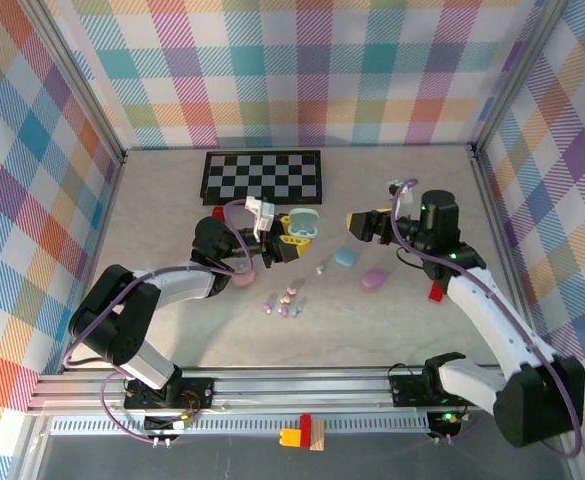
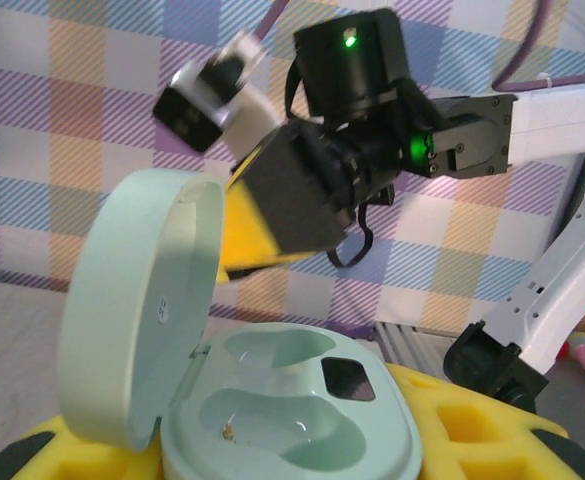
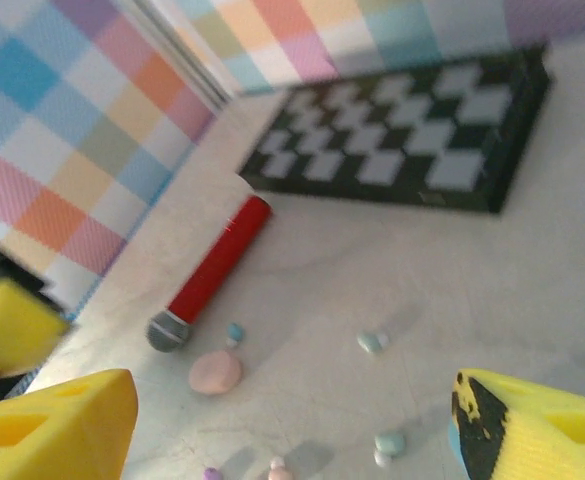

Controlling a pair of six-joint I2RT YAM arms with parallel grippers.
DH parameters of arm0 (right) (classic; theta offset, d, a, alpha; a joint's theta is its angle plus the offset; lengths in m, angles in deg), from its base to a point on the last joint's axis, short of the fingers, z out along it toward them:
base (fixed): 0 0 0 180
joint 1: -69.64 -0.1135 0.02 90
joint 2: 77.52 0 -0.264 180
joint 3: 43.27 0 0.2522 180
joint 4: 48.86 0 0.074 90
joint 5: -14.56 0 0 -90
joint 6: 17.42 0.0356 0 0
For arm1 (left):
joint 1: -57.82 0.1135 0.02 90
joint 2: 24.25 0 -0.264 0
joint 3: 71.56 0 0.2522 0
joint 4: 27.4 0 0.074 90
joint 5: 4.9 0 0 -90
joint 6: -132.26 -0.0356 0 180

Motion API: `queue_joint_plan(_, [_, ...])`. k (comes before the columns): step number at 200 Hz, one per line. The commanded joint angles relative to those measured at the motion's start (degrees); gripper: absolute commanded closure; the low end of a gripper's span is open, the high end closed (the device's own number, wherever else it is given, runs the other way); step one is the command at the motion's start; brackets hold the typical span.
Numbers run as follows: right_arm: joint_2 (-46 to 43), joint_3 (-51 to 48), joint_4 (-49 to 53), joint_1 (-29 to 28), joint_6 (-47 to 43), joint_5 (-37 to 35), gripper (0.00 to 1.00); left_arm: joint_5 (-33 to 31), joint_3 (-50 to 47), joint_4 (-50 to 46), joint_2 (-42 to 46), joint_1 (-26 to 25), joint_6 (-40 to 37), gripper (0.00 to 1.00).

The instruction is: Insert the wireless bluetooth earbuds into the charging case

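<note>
White shells are alternating with black joints along the left arm (image 1: 177,285) at lower left and the right arm (image 1: 492,315) at lower right. Lilac cables (image 1: 395,215) are looping alongside. The right gripper (image 3: 292,425) is wearing yellow fingers (image 3: 52,420); green lights (image 2: 349,40) are glowing on its wrist.

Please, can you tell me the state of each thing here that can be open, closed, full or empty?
mint case: lid open, both wells empty, held in left hand
left hand: shut on mint case
right hand: open, holding nothing
blue case: closed, on table
lilac case: closed, on table
pink case: closed, on table
earbuds: loose on table
</note>
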Motion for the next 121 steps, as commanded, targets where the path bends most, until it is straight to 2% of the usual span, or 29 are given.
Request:
queue_joint_plan(1, [3.94,-0.20,2.26,-4.09,8.74,-7.16,0.20,-0.33,-1.68,2.85,2.88,2.17,-1.31,0.68])
queue_joint_plan(44, [14.50,1.81,5.44,-11.30,16.89,-13.45,0.30,-0.65,-3.84,3.02,4.81,6.43,-1.31,0.68])
queue_joint_plan(73, [20.62,1.18,4.13,-14.81,24.49,-13.77,0.35,-0.41,-4.47,3.07,5.73,8.45,-1.09,0.67])
queue_joint_plan(121, [28.28,3.26,2.52,-16.83,24.75,-12.72,0.38,-0.57,-5.95,3.21,7.31,9.57,-1.03,0.68])
